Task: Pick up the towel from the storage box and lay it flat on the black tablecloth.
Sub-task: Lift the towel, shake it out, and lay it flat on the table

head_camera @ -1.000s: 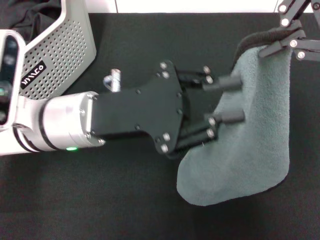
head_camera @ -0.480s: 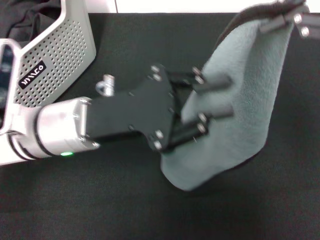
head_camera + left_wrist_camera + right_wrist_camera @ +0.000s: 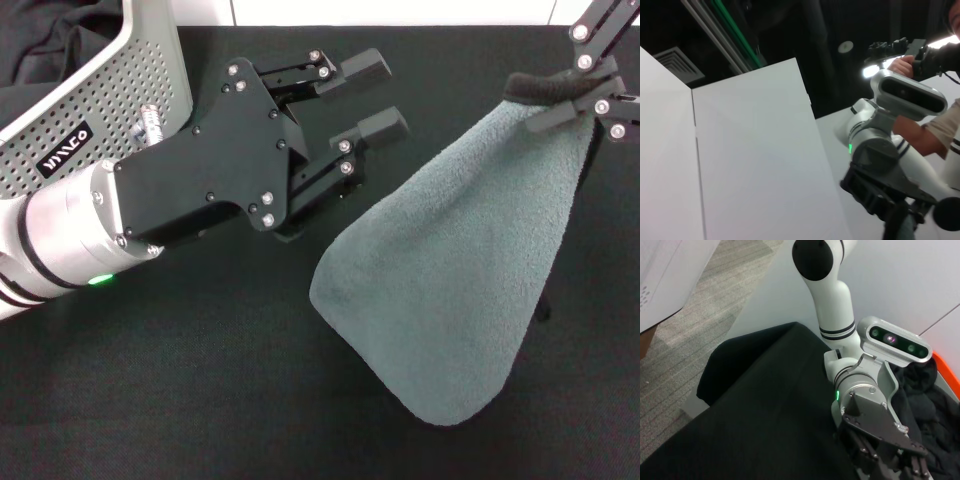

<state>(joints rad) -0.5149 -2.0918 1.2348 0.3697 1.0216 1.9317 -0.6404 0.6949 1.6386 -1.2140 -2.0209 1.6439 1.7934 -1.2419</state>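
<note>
Grey-green fuzzy towel point(image 3: 470, 290) hangs by one black-edged corner from the right gripper point(image 3: 578, 95), whose jaws are clamped on it, above the wide black tablecloth point(image 3: 200, 370). Its long axis slants down from that corner toward the lower middle of the head view. Between the perforated light-grey storage box point(image 3: 120, 100) and towel, the left gripper point(image 3: 372, 96) has its jaws apart and empty, close beside the towel's free edge, likely the nearer to spread it.

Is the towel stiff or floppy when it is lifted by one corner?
Probably floppy: the towel, pinched at its top by the right gripper, hangs in a limp, curved drape. Its fuzzy surface likely grips well. It seems light, since one pinch holds it.
</note>
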